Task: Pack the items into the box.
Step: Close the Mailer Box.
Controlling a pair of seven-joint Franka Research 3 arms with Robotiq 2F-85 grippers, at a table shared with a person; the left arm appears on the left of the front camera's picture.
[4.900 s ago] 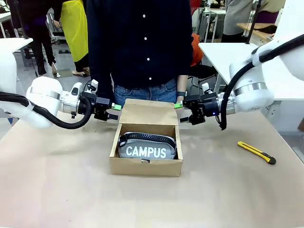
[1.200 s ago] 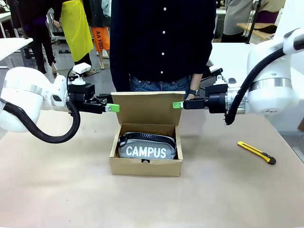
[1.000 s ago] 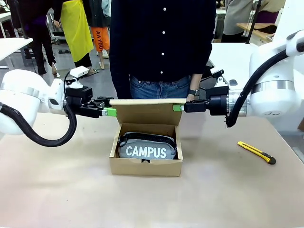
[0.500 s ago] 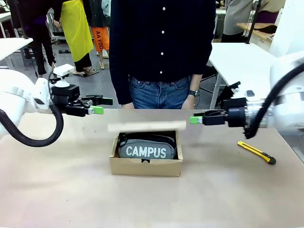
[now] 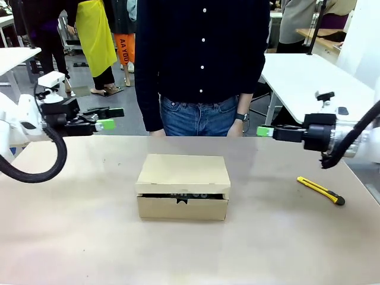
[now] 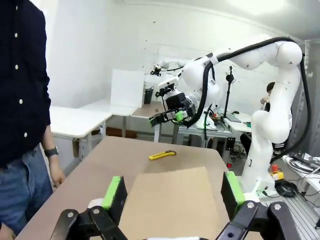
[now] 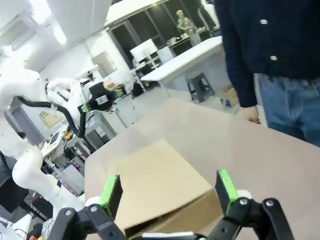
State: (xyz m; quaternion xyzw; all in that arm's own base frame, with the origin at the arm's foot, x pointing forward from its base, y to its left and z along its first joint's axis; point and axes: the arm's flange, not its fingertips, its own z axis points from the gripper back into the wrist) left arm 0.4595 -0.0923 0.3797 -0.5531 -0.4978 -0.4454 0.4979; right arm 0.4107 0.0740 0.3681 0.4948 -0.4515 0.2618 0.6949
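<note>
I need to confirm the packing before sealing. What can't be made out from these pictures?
- Contents of the box: the flap lid covers them in the front view; a dark slit shows only faint marks.
- Whether the lid is fully tucked: the front gap is too small to judge.
- Utility knife: blade state too small to tell.

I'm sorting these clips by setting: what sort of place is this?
Probably a robotics lab or workshop. Two white arms flank a table holding a cardboard box and a utility knife, white work tables stand behind, and further robot arms and equipment show in the wrist views.
</note>
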